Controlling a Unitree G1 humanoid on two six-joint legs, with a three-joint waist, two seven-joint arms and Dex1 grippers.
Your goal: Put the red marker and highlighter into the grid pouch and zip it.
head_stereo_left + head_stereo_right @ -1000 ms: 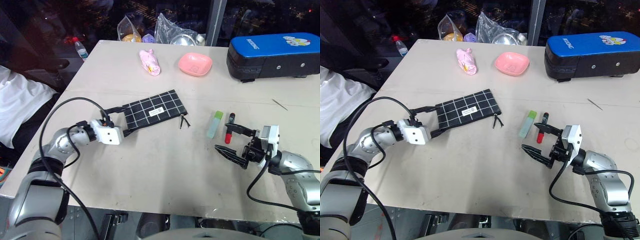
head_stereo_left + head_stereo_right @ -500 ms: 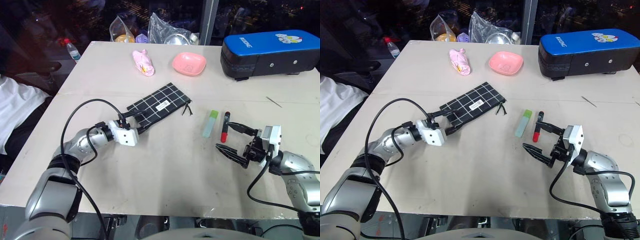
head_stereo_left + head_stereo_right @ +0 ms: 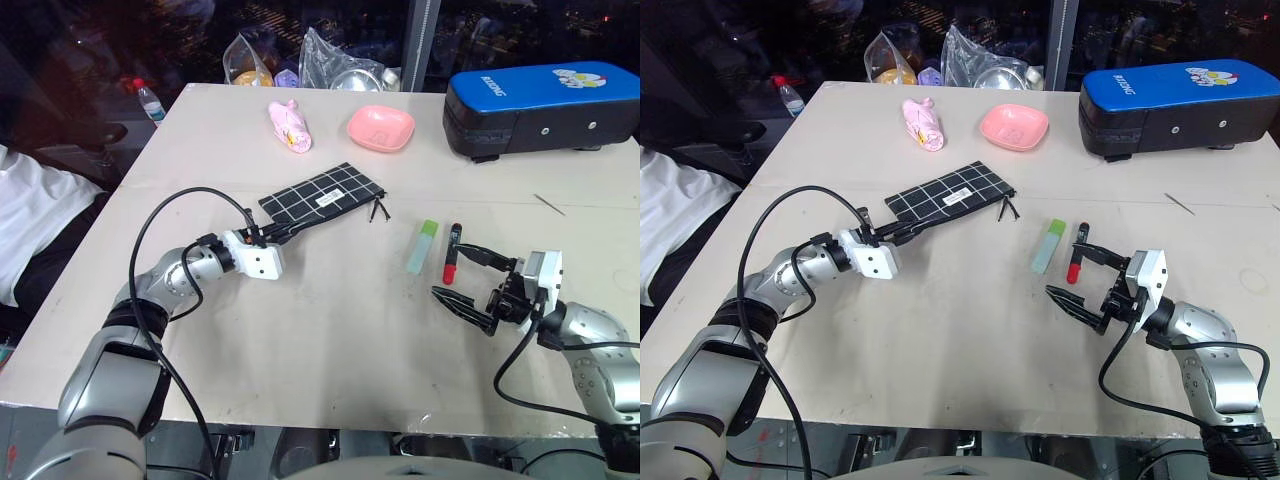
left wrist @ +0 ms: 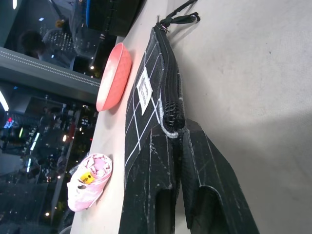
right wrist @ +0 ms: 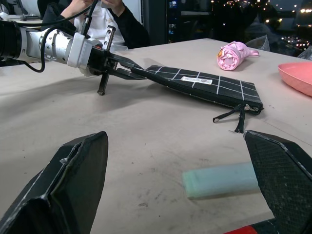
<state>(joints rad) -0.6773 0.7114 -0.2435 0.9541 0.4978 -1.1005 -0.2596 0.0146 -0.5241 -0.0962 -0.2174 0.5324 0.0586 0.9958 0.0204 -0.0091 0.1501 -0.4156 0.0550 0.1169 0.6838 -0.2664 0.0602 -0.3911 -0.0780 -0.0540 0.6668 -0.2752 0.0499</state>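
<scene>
Black left gripper (image 3: 283, 233) pinches the grid pouch (image 3: 322, 197) corner, steadying it; right gripper (image 3: 472, 282), spread wide, must next grasp the pouch's zipper end.

Table (image 3: 330, 330) w/ grid pouch (image 3: 325, 197), highlighter (image 3: 422, 246), red marker (image 3: 452, 253), pink dish (image 3: 381, 126).

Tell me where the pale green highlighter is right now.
The flat pale mint-green highlighter lies on the beige table, right of centre, just left of the black red-capped marker, beyond the open right gripper.
</scene>
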